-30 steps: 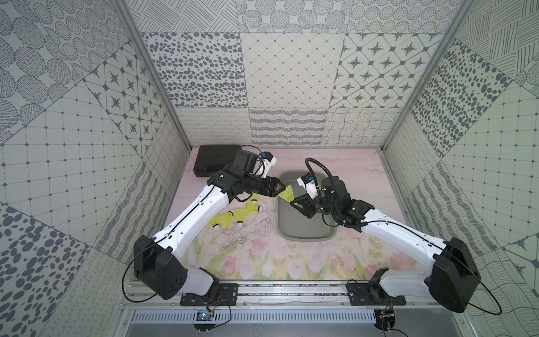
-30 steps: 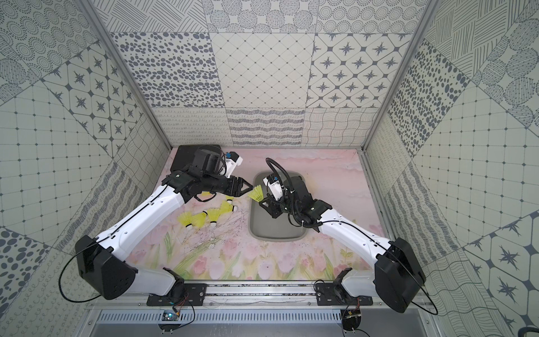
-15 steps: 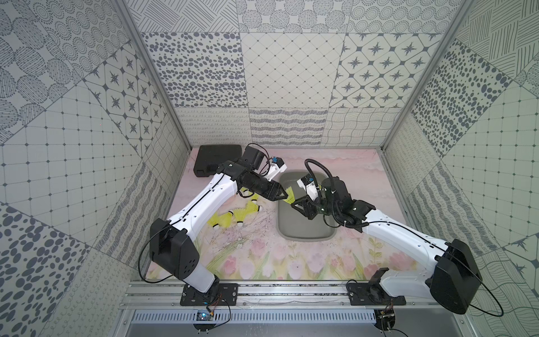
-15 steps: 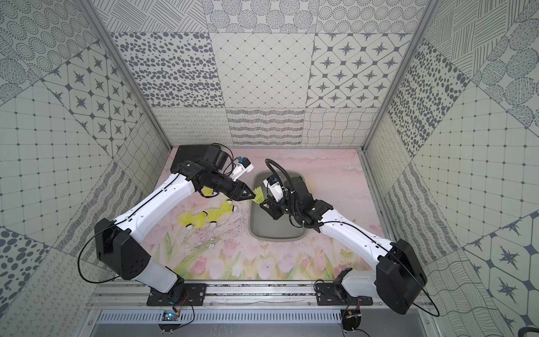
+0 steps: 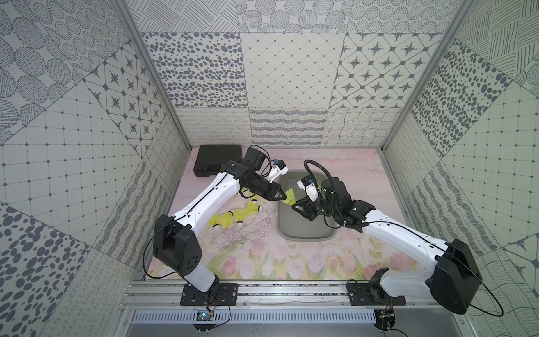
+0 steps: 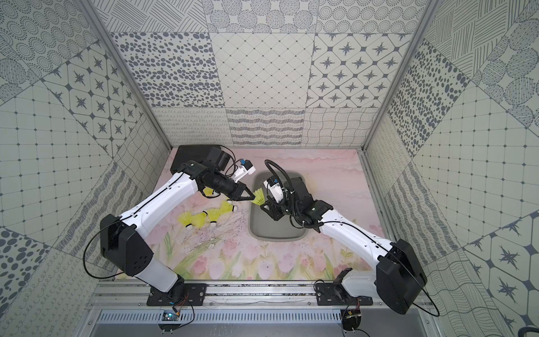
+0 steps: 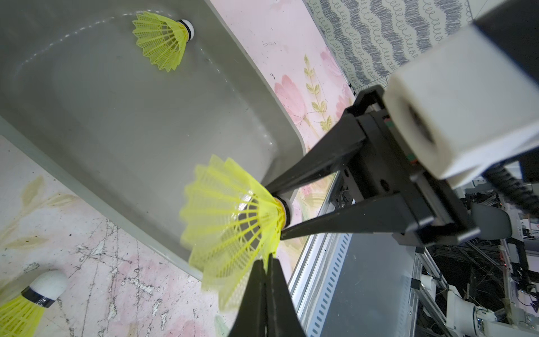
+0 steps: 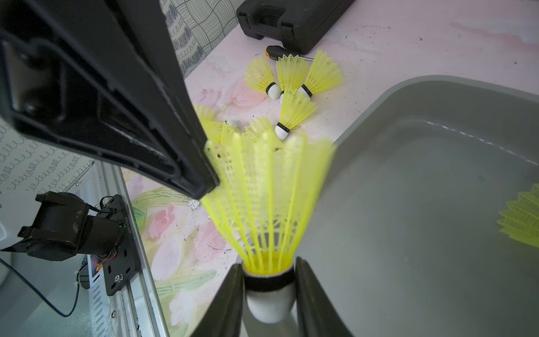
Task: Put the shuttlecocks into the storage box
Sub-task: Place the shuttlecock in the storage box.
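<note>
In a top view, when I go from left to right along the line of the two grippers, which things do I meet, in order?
loose shuttlecocks → left gripper → raised shuttlecock → right gripper. The storage box lies under the last three, so I leave it out.

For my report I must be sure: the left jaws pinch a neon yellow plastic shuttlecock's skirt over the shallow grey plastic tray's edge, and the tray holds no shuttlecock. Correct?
Not quite: one neon yellow shuttlecock lies inside the grey plastic tray, as the left wrist view shows. The left gripper does pinch the held shuttlecock by its skirt over the tray's edge.
</note>
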